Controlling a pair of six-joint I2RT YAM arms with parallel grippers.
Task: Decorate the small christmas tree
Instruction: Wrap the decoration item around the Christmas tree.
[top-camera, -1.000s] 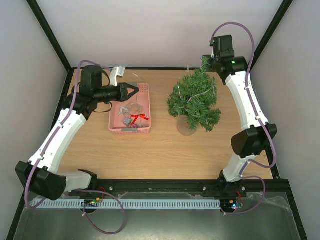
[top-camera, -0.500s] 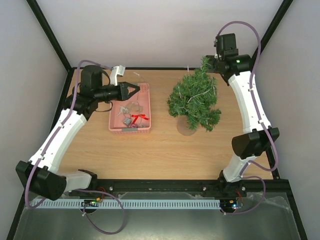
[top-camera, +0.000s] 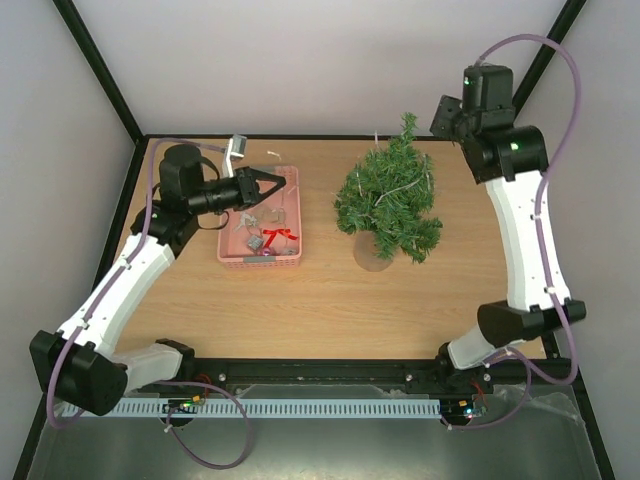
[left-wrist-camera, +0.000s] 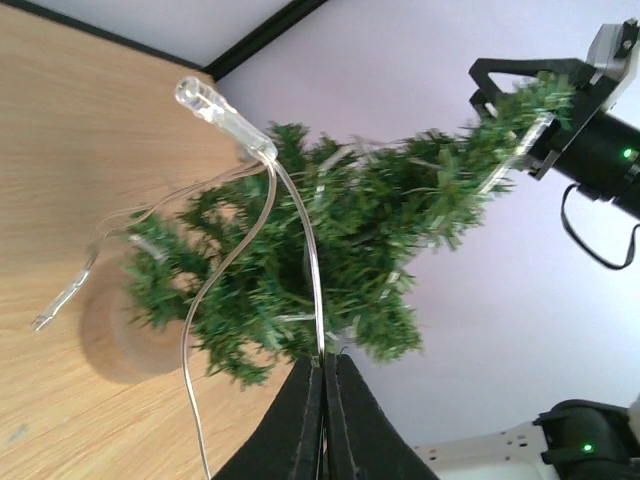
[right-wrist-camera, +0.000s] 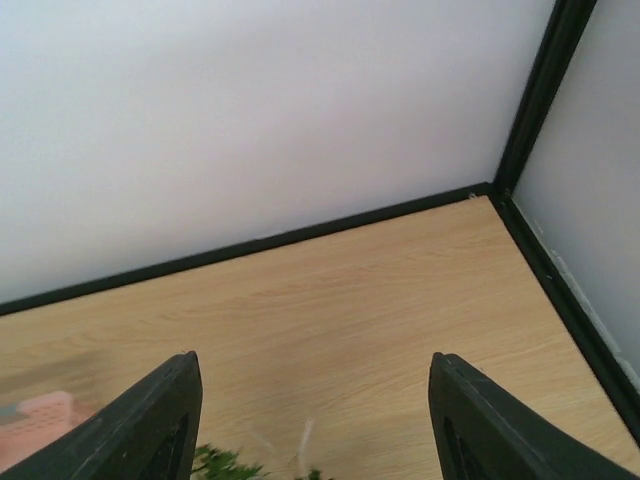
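The small christmas tree (top-camera: 388, 205) stands right of centre on its pale round base (top-camera: 370, 262), with pale strands lying across its branches. In the left wrist view the tree (left-wrist-camera: 340, 240) lies straight ahead. My left gripper (top-camera: 284, 179) hovers over the pink basket and is shut on the thin clear wire of a light string (left-wrist-camera: 300, 230); a clear bulb (left-wrist-camera: 215, 108) sticks up from the wire ahead of the left gripper (left-wrist-camera: 324, 362). My right gripper (top-camera: 447, 116) is raised above and right of the treetop, open and empty. The right gripper (right-wrist-camera: 313, 360) sees only a few green tips (right-wrist-camera: 225, 465).
A pink basket (top-camera: 262, 262) left of the tree holds ornaments, among them a red bow (top-camera: 280, 236). Black frame posts and pale walls close in the back and sides of the wooden table (top-camera: 330, 300).
The right arm has lifted up and to the right, away from the treetop. The left gripper has shifted slightly right over the basket, still shut on the wire.
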